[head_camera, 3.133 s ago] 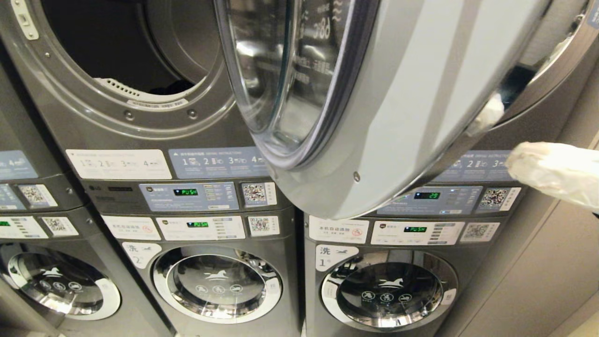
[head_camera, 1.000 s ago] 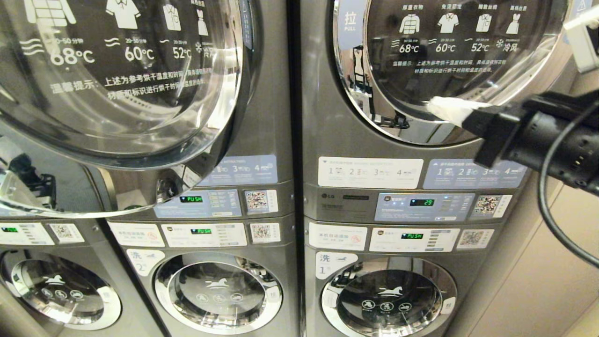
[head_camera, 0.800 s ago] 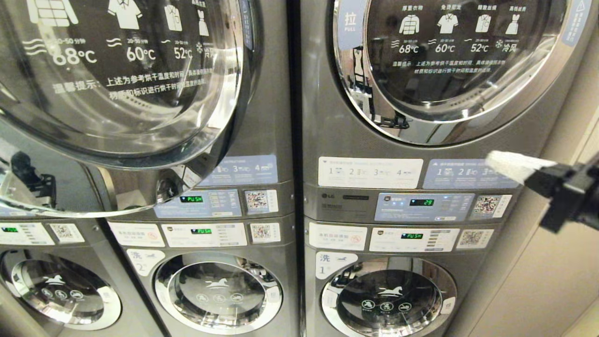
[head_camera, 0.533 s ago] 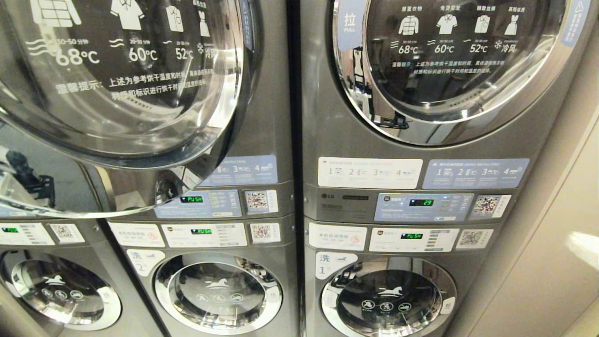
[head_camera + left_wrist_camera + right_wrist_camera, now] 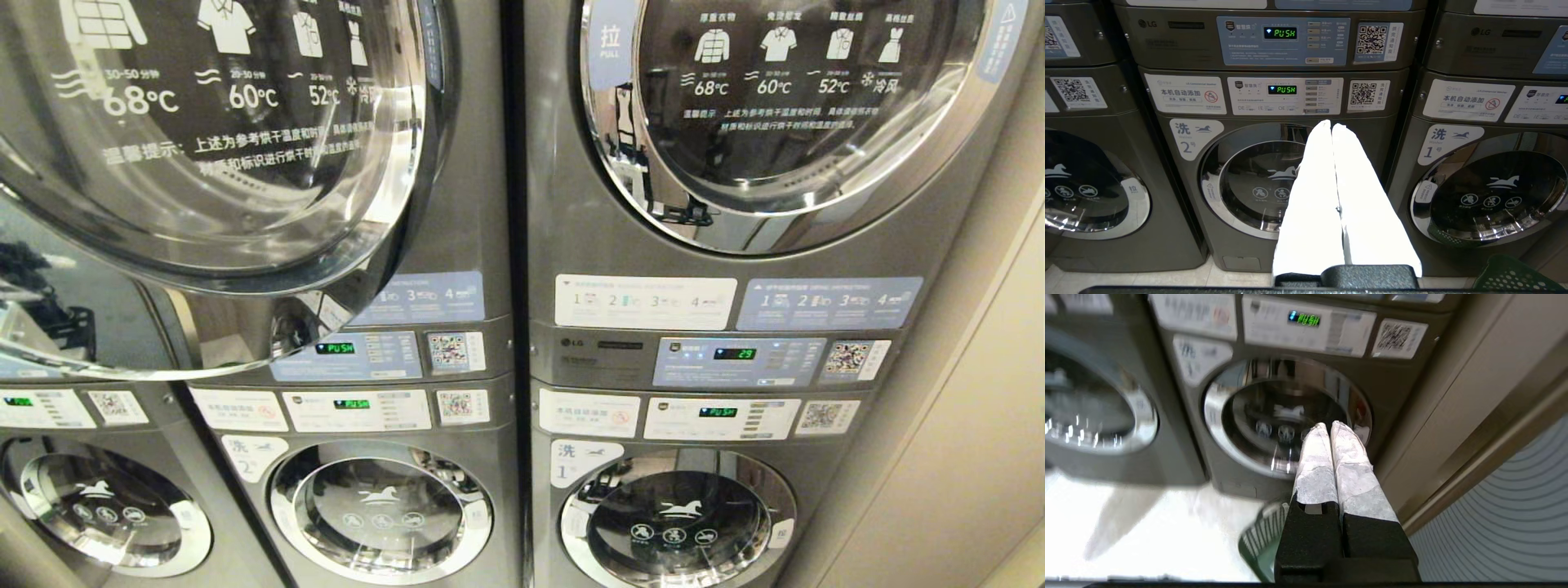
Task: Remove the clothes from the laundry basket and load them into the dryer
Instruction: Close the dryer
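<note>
Dryer (image 5: 245, 163) door still partly open, no clothes visible, so load judged done. Left gripper (image 5: 1331, 126) and right gripper (image 5: 1329, 425) both low before washers, fingers pressed together, empty. Basket (image 5: 1263, 535) on floor beneath right gripper.

Washer "1" (image 5: 678, 514) bottom right, horse logo on its round door; washer "2" (image 5: 380, 510) just beside it on the left; control panel (image 5: 739, 359) above reads 29; beige wall (image 5: 963, 457) right; pale floor tiles (image 5: 1126, 281) below.
</note>
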